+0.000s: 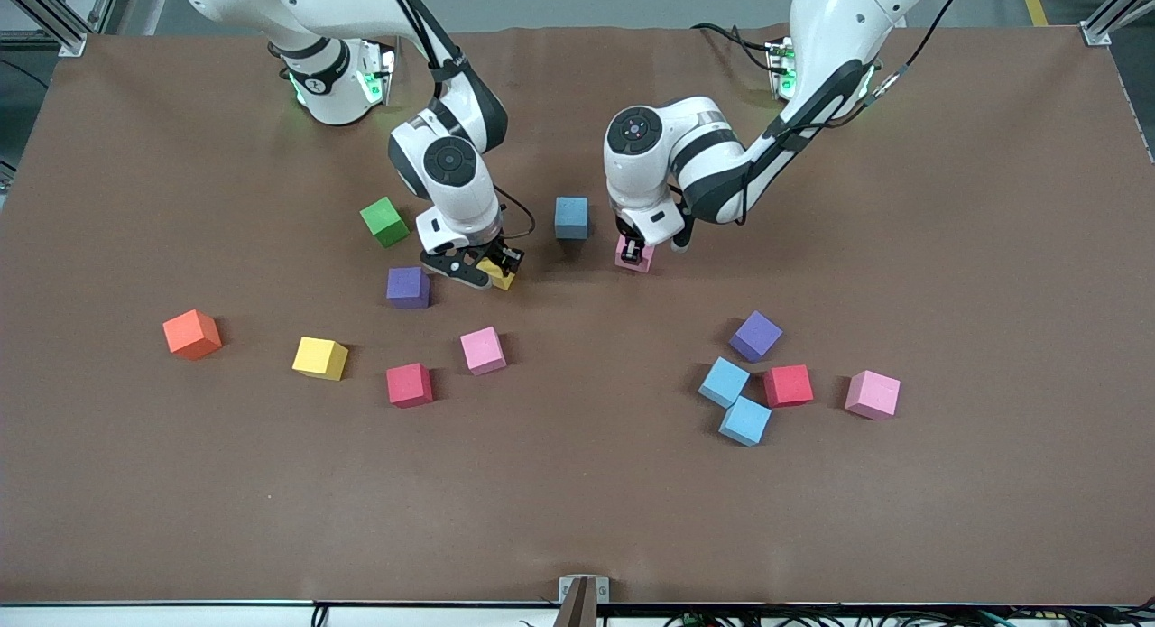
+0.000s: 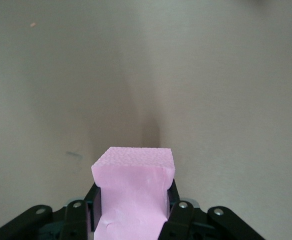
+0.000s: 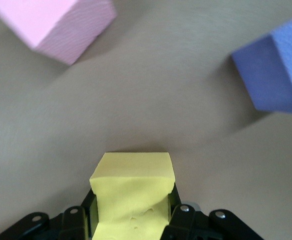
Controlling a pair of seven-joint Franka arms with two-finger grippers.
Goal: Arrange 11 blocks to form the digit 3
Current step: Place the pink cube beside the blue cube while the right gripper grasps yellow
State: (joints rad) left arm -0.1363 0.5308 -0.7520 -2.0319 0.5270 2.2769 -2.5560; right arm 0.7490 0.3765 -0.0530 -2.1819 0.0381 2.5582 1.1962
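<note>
Fingers of both grippers were clamped on cubes. The left gripper (image 1: 635,251), down at the table's middle just beside a lone light blue cube (image 1: 571,217), pinched a pink cube (image 2: 134,187) hard enough that the wrist view showed its foam sides squeezed inward between the black pads. The right gripper (image 1: 478,268), low beside a purple cube (image 1: 408,287) and near the green cube (image 1: 385,221), had its fingers drawn in against a yellow cube (image 3: 131,192), which sat between them with faint dents on its face.

No digit 3 had been started: the remaining blocks lay scattered. A yellow (image 1: 319,357), a red (image 1: 410,384) and a pink (image 1: 483,350) cube sat nearer the camera toward the right arm's end, with the orange cube (image 1: 191,334) farther out that way. Toward the left arm's end, a purple cube (image 1: 755,336), two light blue cubes (image 1: 725,382) (image 1: 745,420) touching each other, a red cube (image 1: 788,385) and a pink one (image 1: 873,394) clustered loosely.

Several risks seemed likely. Squashed foam could spring back on release and kick a cube out of line, spoiling a tidy bar. The two arms were working close together at the centre, so simultaneous placements might bring the wrists into contact. The right gripper could also nudge the purple cube at its side when lifting. Green and orange cubes, not wanted in the figure, might be picked by mistake.
</note>
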